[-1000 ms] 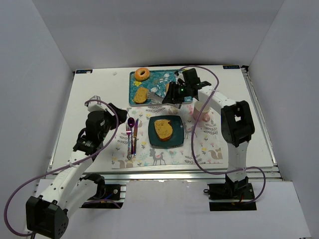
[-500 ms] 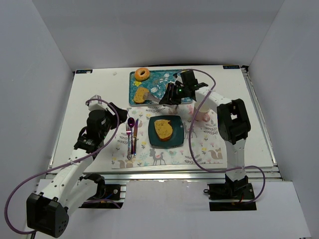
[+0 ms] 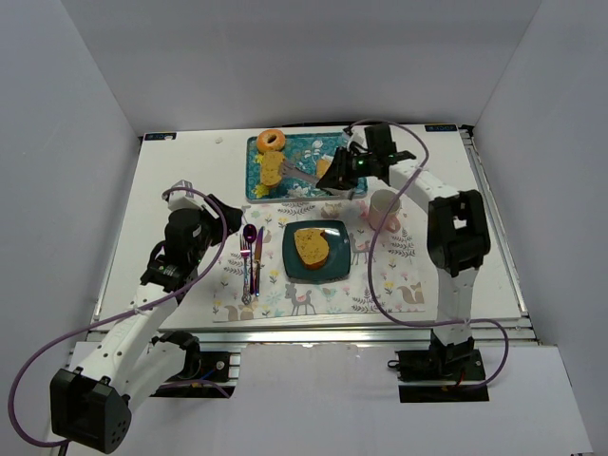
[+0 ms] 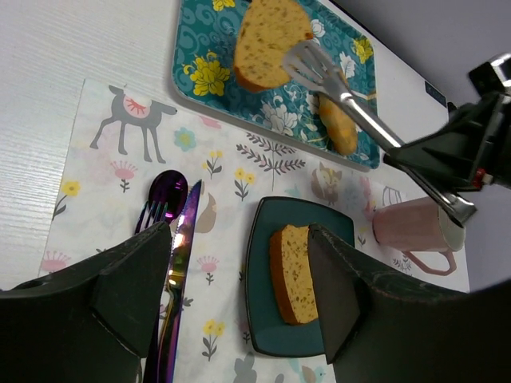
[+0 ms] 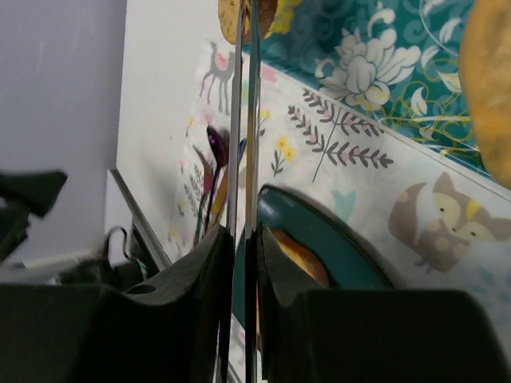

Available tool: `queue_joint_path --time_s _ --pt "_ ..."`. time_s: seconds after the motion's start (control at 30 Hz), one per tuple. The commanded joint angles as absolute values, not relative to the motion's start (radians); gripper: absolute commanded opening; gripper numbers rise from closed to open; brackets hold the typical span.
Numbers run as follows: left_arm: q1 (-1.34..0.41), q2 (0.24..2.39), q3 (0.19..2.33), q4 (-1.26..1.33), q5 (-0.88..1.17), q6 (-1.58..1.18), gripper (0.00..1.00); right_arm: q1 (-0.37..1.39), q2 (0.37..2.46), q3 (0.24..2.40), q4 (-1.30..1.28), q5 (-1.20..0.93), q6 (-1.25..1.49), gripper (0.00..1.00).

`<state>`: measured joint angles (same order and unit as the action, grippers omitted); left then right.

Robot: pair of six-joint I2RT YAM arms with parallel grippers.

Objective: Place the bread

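Now the right pincer point(image 3: 334, 177) has squeezed the tongs point(image 4: 359, 120) shut, seemingly nipping bread point(image 4: 267, 40) on the tray point(image 4: 200, 56), left pincer point(image 4: 239, 231) staying spread.

Right claw point(image 5: 244, 239): black fingers point(image 5: 200, 275) clamped on thin metal tongs point(image 5: 255, 128), blades nearly together. Straight ahead of the claw, the tong tips pinch a golden-brown toasted bread slice point(image 5: 229, 16) by the edge of the teal floral tray point(image 5: 375, 64). Just right of the fingers: dark teal plate point(image 5: 327, 227) holding a second toasted slice point(image 5: 297, 254). Left of the tongs: purple cutlery point(image 5: 214, 155).
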<state>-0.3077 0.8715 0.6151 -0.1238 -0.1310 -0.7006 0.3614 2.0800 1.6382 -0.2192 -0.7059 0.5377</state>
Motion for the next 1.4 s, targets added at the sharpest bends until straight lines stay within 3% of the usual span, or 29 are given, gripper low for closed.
queue_joint_path --time_s 0.0,0.17,0.43,0.63,1.1,1.37 --pt "-0.308 0.854 0.640 -0.087 -0.129 -0.700 0.77 0.334 1.890 1.651 -0.294 -0.857 0.254 0.00" --pt "-0.310 0.845 0.629 -0.068 -0.111 -0.677 0.75 0.264 1.690 1.547 -0.761 -0.856 -0.380 0.00" --pt "-0.308 0.861 0.604 -0.009 -0.060 -0.658 0.74 0.146 1.402 1.254 -1.135 -0.877 -0.787 0.00" --pt "-0.308 0.899 0.600 0.037 -0.002 -0.652 0.75 0.147 1.341 1.074 -1.057 -0.888 -0.753 0.00" --pt "-0.308 0.816 0.549 0.034 0.021 -0.689 0.75 0.147 1.456 1.112 -0.836 -0.818 -0.512 0.04" --pt "-0.308 0.756 0.551 -0.021 -0.020 -0.695 0.75 0.143 1.477 1.112 -0.802 -0.790 -0.492 0.35"
